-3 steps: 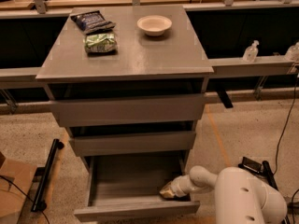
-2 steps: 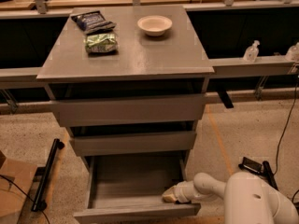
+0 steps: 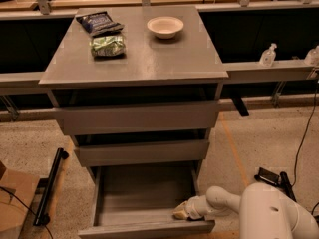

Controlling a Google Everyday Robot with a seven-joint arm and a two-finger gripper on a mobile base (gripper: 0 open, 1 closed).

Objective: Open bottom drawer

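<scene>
**Item:** bottom drawer (image 3: 142, 195), at 6 o'clock in the view, lowest of three grey fronts.
**Condition:** pulled well out, bare floor exposed. Middle drawer (image 3: 142, 152) and top drawer (image 3: 137, 117) are pushed in.
**Gripper** (image 3: 182, 211): at 5 o'clock, inside the drawer's front right corner, against the front panel. Whether it is spread or closed cannot be told.
**Worktop** (image 3: 149, 63): bowl (image 3: 165, 27), green bag (image 3: 107, 45), dark bag (image 3: 97, 21).
**Task status:** opening judged essentially done. At most a little more pull is left, then getting the arm clear.

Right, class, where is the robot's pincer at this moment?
In the camera view the pincer sits low and right of centre, inside the open bottom drawer, at its front right corner just behind the front panel.
</scene>
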